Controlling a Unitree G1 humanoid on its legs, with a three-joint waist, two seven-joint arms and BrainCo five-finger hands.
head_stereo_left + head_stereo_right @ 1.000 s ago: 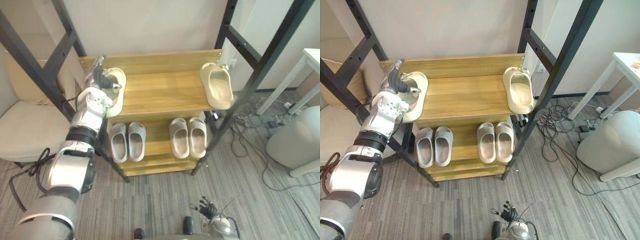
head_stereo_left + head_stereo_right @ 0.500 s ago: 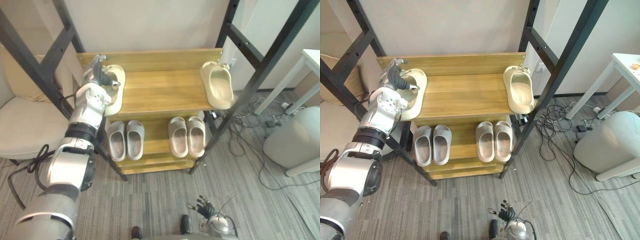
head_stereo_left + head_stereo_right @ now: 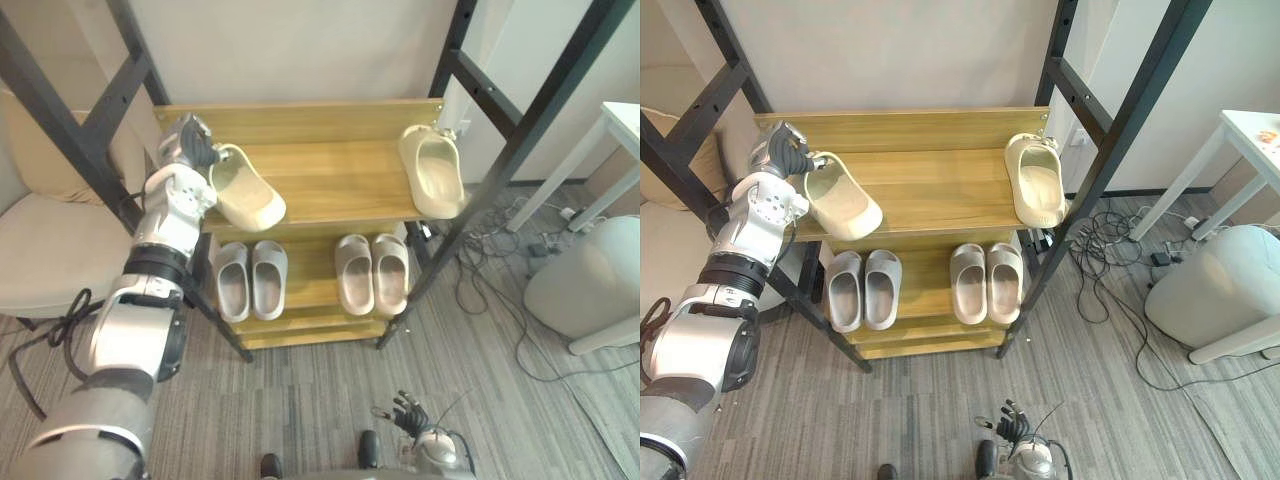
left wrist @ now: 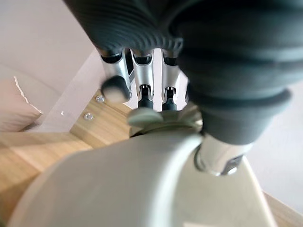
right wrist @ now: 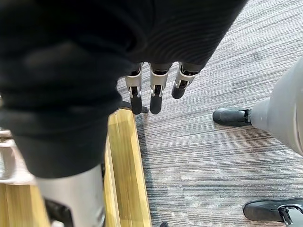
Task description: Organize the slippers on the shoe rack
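over wooden rack (image 3: pixel 330 182), smooth rounded slipper (image 3: pixel 248 198)

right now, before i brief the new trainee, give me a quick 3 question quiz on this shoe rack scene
1. True or false: the left robot hand grips a cream slipper at the left end of the top shelf.
2. How many grey slippers lie on the lower shelf? A) two B) four C) six
3. Fill in: the other cream slipper lies at the top shelf's ____ end.

Key: 1 true; 2 B; 3 right
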